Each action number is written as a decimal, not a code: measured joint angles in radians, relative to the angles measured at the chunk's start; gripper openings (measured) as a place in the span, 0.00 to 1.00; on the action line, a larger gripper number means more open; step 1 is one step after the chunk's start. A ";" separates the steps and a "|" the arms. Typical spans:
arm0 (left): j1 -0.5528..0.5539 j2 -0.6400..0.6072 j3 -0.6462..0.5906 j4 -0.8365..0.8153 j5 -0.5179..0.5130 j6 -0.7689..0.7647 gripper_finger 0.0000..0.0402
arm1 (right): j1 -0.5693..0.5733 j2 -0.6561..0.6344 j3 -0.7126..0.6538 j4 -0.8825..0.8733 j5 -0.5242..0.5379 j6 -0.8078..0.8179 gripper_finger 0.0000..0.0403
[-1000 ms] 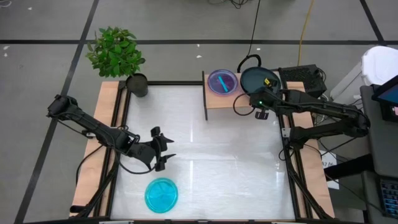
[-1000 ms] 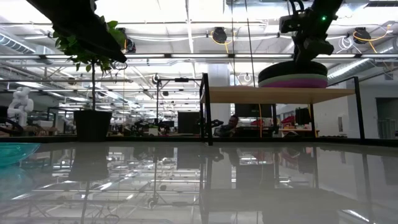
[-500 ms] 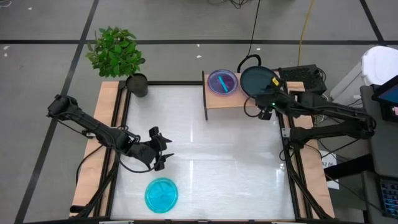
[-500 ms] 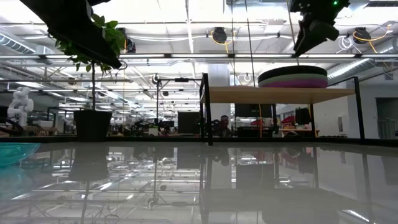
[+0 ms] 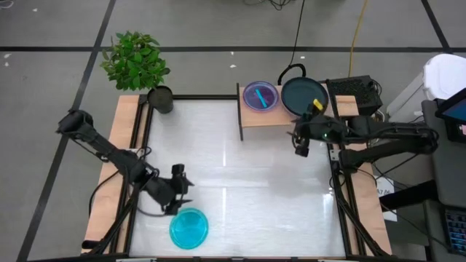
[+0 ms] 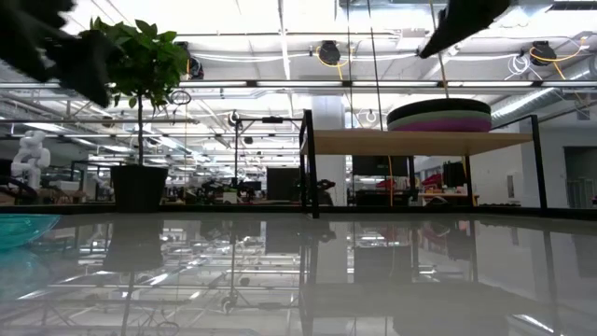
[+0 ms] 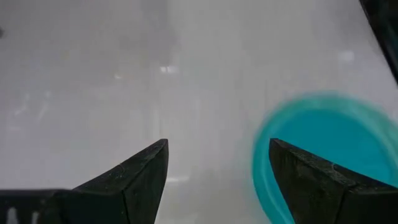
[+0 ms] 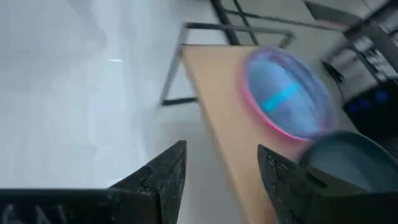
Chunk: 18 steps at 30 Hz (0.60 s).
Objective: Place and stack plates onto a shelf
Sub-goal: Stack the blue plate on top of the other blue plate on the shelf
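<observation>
Cyan plate (image 5: 188, 227) lies on your table's near edge, your left gripper (image 5: 180, 193) spread empty just above it. Farther off, your right gripper (image 5: 300, 140) hangs released before the shelf (image 5: 255, 116), which carries a single plate and a plate stack.

Shelf (image 5: 271, 116) sits at far edge of surface (image 5: 240, 175), right of centre. On shelf: single plate and plate stack side by side, plate on left and stack on right, just apart. Plant pot (image 5: 161, 99) at far-left corner, well left of shelf. Lone plate (image 5: 189, 227) lies near front edge, left of centre. Left claw (image 5: 177, 198) hangs just behind that plate, w/ fingers spread. Right claw (image 5: 300, 142) is in front of shelf's right end, above surface, fingers apart.
</observation>
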 joint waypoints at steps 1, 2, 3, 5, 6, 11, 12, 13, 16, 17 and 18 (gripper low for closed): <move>-0.025 0.007 0.000 -0.014 0.001 0.001 0.70 | 0.023 0.001 -0.013 0.029 0.000 0.000 0.45; -0.052 0.015 0.000 -0.027 0.001 0.001 0.70 | 0.045 0.002 -0.028 0.060 0.000 0.001 0.45; -0.075 0.026 0.000 -0.027 0.001 0.001 0.70 | 0.067 0.001 -0.044 0.087 0.000 0.001 0.45; -0.114 0.056 0.000 -0.015 0.002 0.013 0.70 | 0.107 0.001 -0.076 0.159 0.001 0.000 0.45; -0.133 0.073 0.000 -0.016 0.003 0.024 0.70 | 0.124 0.001 -0.092 0.193 0.001 -0.002 0.45; -0.215 0.168 0.000 -0.014 0.003 0.107 0.70 | 0.192 0.001 -0.158 0.319 0.002 -0.005 0.45; -0.233 0.188 0.000 -0.013 0.003 0.124 0.70 | 0.202 0.002 -0.170 0.334 0.002 -0.012 0.45; -0.249 0.205 0.000 -0.010 0.003 0.139 0.70 | 0.211 0.003 -0.178 0.337 0.002 -0.019 0.45; -0.291 0.248 0.000 -0.010 0.005 0.166 0.70 | 0.228 0.002 -0.185 0.342 0.003 -0.019 0.45; -0.303 0.254 0.000 -0.010 0.010 0.167 0.70 | 0.230 0.002 -0.185 0.344 0.003 -0.016 0.45; -0.314 0.257 0.000 -0.010 0.018 0.167 0.70 | 0.233 0.002 -0.185 0.344 0.003 -0.011 0.45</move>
